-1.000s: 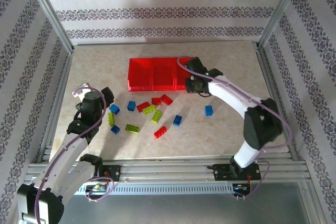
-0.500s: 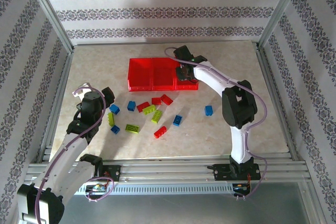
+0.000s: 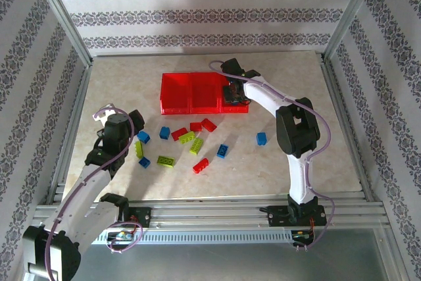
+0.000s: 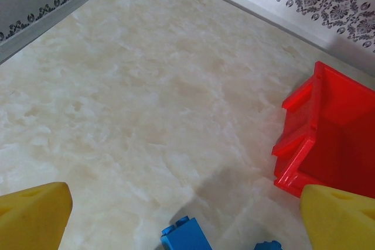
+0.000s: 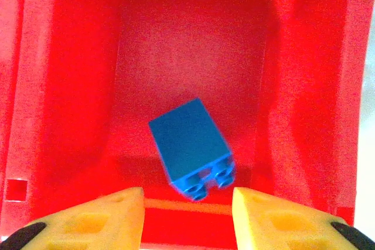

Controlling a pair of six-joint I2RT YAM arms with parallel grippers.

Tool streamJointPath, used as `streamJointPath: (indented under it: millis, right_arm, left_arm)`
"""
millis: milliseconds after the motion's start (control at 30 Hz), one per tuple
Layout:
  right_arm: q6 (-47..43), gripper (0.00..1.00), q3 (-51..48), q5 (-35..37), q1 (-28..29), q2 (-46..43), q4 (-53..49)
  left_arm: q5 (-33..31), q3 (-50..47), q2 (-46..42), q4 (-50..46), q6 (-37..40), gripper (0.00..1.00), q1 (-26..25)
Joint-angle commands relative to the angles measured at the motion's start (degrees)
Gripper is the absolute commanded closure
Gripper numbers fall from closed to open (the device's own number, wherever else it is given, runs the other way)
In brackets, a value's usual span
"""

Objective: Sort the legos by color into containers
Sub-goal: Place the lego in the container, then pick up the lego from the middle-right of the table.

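Blue lego (image 5: 190, 147) sits inside the rightmost bin of the containers (image 3: 176, 91), seen from the right wrist cam. It is tilted, skewed to the bin walls and slightly blurred, so can't tell if it lies flat on the bin floor. Nothing touches it.

R gripper (image 5: 187, 218) hangs over that bin. Its yellow fingers (image 5: 94, 221) stand apart with a clear gap and the brick is beyond them, not pinched. Top cam: R gripper (image 3: 231, 91) is at the right end of the tray, arm reaching in from the near-right base.

The tray is 3 red bins in a row, toward the far side of the table (image 3: 296, 162).

Remaining legos (image 3: 187, 137) are loose on the table, near side of the tray and apart from it:
- red x4, mid cluster
- lime x4
- blue x5; one blue (image 3: 261, 139) lies off alone to the right

L gripper (image 3: 133, 122) is high at the left of the cluster, near a blue brick (image 3: 143, 137). L wrist cam: its fingertips (image 4: 35, 215) are spread wide with nothing between them. The tray's corner shows ahead, and a blue brick (image 4: 186, 235) lies just ahead of the gap.
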Motion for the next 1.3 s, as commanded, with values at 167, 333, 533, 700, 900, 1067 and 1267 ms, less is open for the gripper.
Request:
streamJointPath:
  millis: [167,333,533,700,900,1067,1267]
  right_arm:
    - [0.6,0.56,-3.0,0.9,0.9,-7.9,-0.9]
    - [2.2,0.53,-11.4,0.5,1.7,-16.7,1.1]
    - [5.5,0.49,-26.9,0.3,1.0,-29.6,2.4]
    - [7.7,0.44,-37.5,-1.4,-1.2,-38.2,0.3]
    - [8.4,0.4,-45.9,-7.8,-7.0,-45.4,-1.9]
    - [7.0,0.33,-47.5,-8.9,-10.9,-46.3,-4.0]
    - [5.7,0.28,-45.9,-11.5,-12.0,-42.0,-3.8]
  left_arm:
    - [1.5,2.0,-0.1,-1.1,1.0,0.0,1.0]
    - [0.1,2.1,-0.1,-1.3,1.8,0.0,1.1]
    - [-0.7,2.8,-0.2,-1.4,2.9,0.0,1.3]
    - [0.0,2.9,0.9,-0.2,2.9,0.0,1.5]
    - [1.7,3.8,2.8,-0.3,2.4,0.01,1.5]
    - [1.9,3.7,3.6,0.0,1.1,0.01,1.6]
    - [2.2,3.7,4.2,0.5,0.9,0.0,1.6]
